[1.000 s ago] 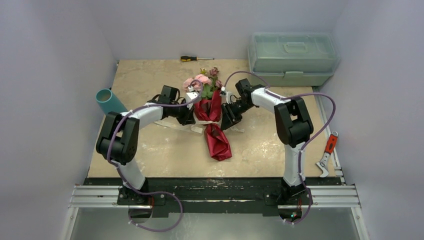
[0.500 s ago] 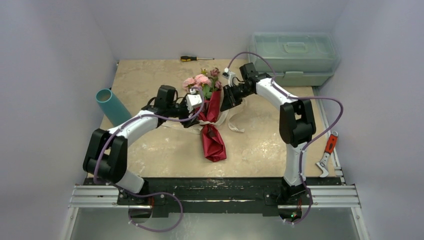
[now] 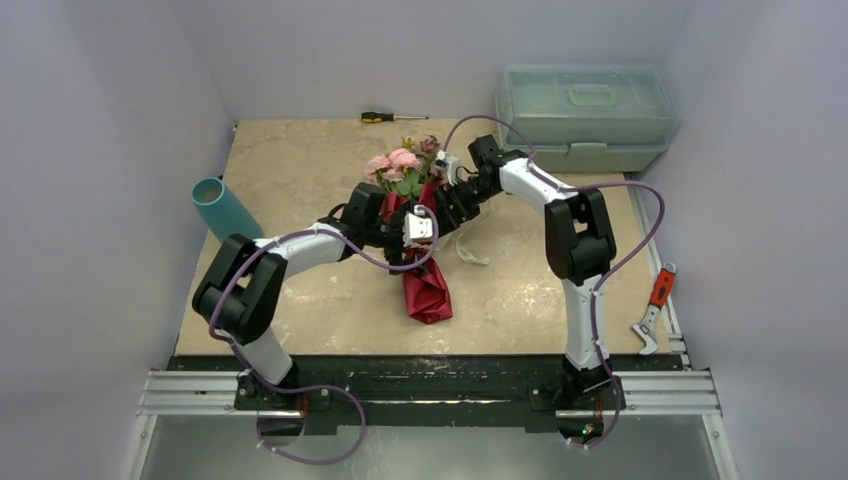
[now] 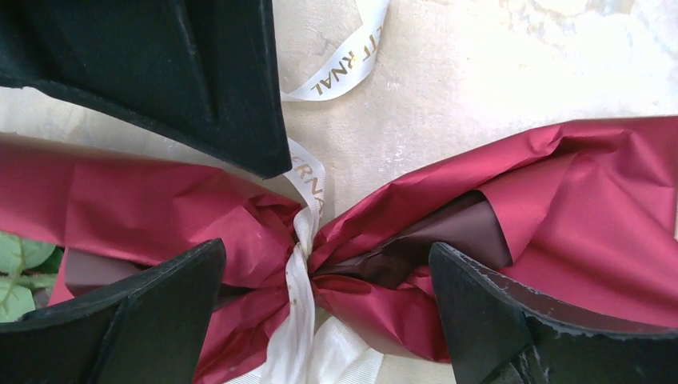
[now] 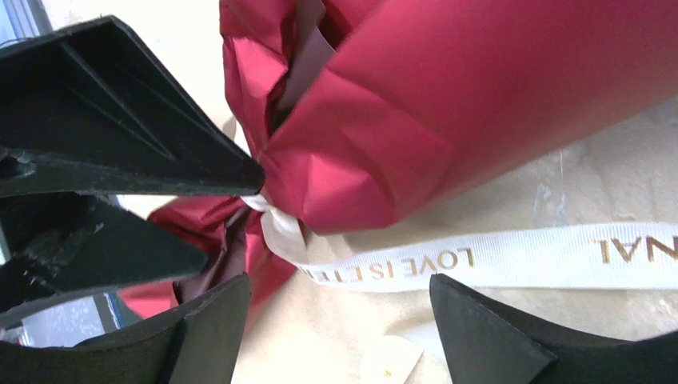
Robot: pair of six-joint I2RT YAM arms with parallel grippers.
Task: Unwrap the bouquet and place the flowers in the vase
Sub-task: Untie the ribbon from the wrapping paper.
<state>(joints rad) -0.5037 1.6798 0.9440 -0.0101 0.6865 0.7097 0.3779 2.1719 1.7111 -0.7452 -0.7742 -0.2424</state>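
**Top external view.** The bouquet (image 3: pixel 420 235) lies mid-table. Its flowers (image 3: pixel 403 165) are at the far end and its maroon paper (image 3: pixel 428 290) tail points toward the arm bases. A cream ribbon (image 3: pixel 470 250) trails loose on the table (image 3: pixel 300 160) to the bouquet's right. The left gripper (image 3: pixel 415 228) and right gripper (image 3: pixel 447 205) meet over the wrapped waist; their jaw spacing cannot be made out here. The teal vase (image 3: pixel 220 207) is at the table's left edge, well apart from the bouquet. A pale green toolbox (image 3: pixel 585 115) sits far right, a screwdriver (image 3: pixel 392 117) lies at the far edge, and a red-handled tool (image 3: pixel 655 298) lies beyond the right edge. Lettering is too small to read.

**Left wrist view.** The left gripper's fingers are spread wide, one on each side of the cinched waist, and grip nothing. The ribbon is knotted round the crumpled paper. Gold print on a loop above reads "ERNAL". A black finger of the other gripper crosses the top left. A green leaf (image 4: pixel 16 264) shows at the left border.

**Right wrist view.** The right gripper's fingers are also wide apart and hold nothing; a loose run of ribbon lies on the table beyond them. The gold print, seen upside down, reads "LOVE IS ET…", then "…NAL". The left gripper's fingertip rests against the paper by the knot. Only this view shows the start of the phrase. Only the top view shows the vase and flowers.
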